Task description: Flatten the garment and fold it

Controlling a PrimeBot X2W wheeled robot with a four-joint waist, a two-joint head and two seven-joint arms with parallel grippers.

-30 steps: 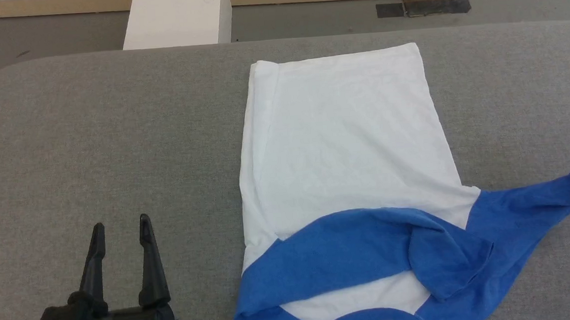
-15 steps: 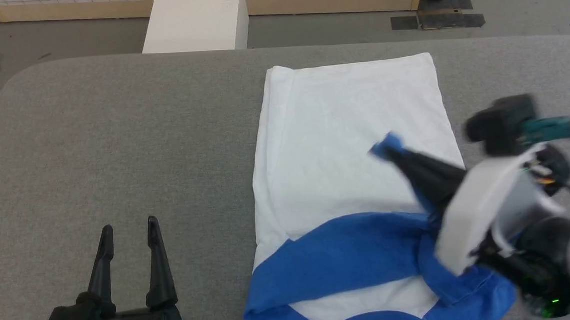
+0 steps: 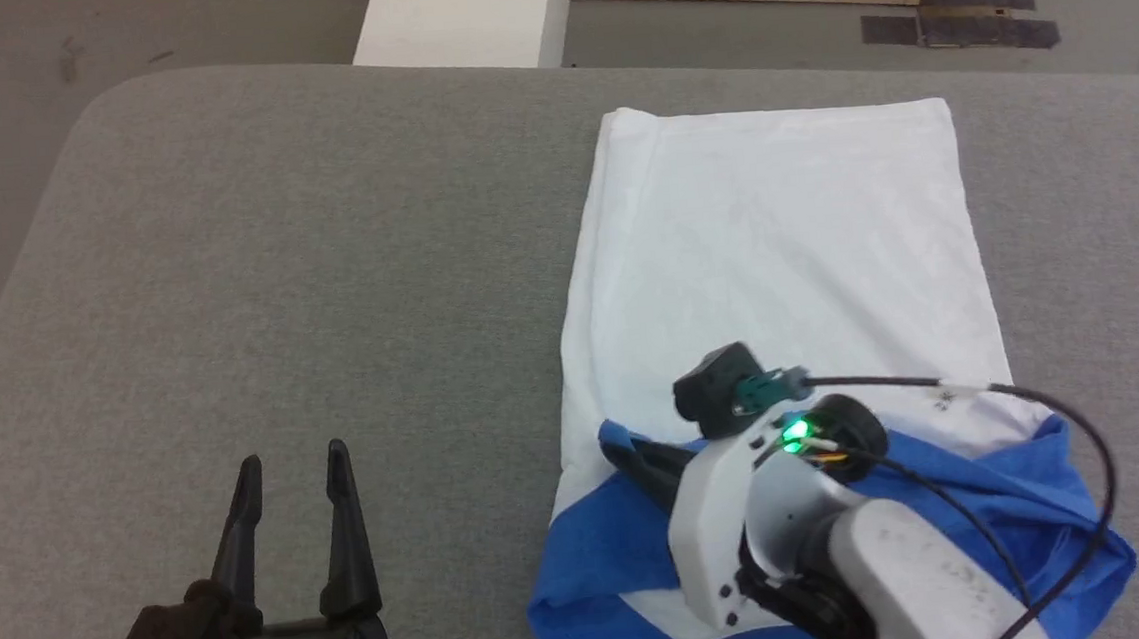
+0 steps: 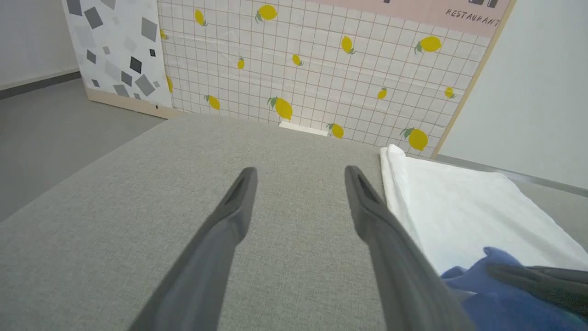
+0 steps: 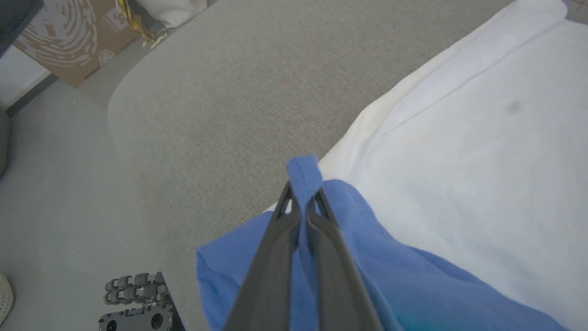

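- The shirt [image 3: 785,244] lies on the table [image 3: 273,230], soft, light and floppy.
- My right hand [image 5: 301,202] is pinched shut on its blue sleeve [image 5: 303,172] edge, a good place to grab.
- My left hand [image 3: 294,464], left of the shirt, is wide open and empty.

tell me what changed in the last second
The right gripper, shut on the blue sleeve, swung in from the right and carried it leftward across the T-shirt to near its left edge. The left gripper stayed open and idle; the rest stayed flat.
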